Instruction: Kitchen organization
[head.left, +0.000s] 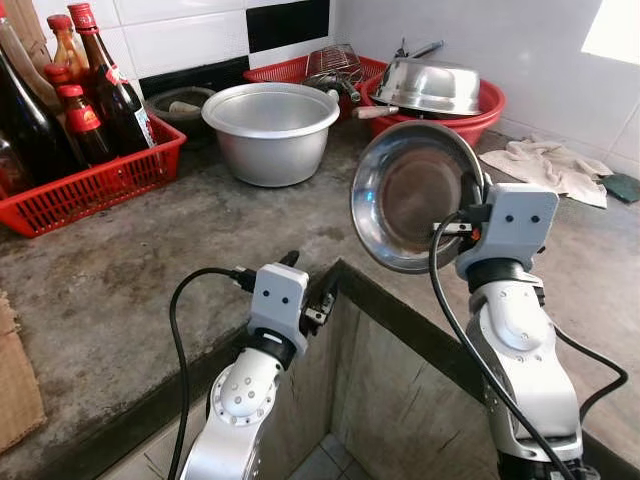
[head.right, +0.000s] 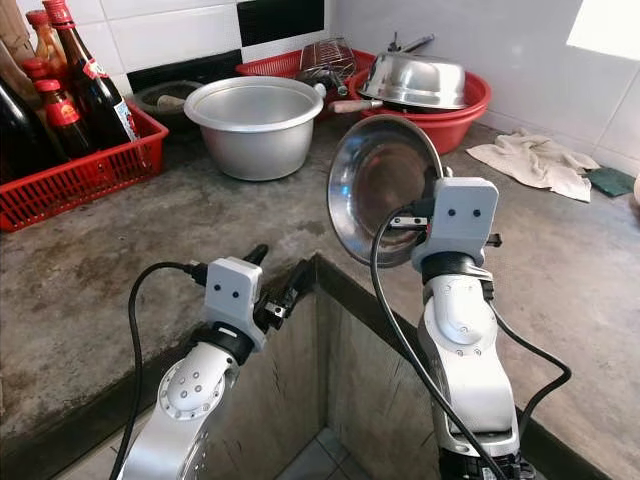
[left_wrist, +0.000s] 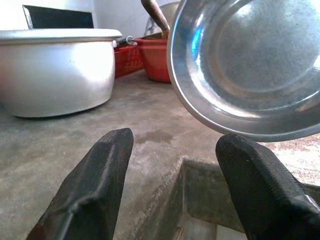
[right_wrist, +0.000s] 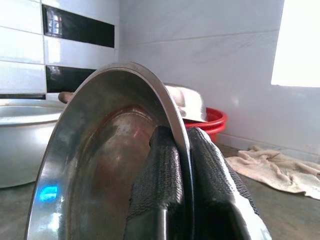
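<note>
The right gripper (right_wrist: 172, 200) is clamped on the rim of a steel plate (head.left: 412, 196), holding it on edge in the air above the concrete counter (head.left: 130, 270), near the counter's inner corner. The left gripper (left_wrist: 175, 192) hovers low at the counter's edge, fingers spread apart and empty. Farther back stands a large aluminium pot (head.left: 270, 130), with a red crate of bottles (head.left: 95, 180) to its left.

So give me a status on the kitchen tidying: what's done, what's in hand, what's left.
Done: glass bottles stand grouped in the red plastic basket, and an upturned steel bowl sits in the round red basin.
In hand: the right gripper pinches the rim of a round steel plate above the concrete counter.
Left: placing that plate. The large aluminium pot and beige cloth lie loose. The left gripper is open.
</note>
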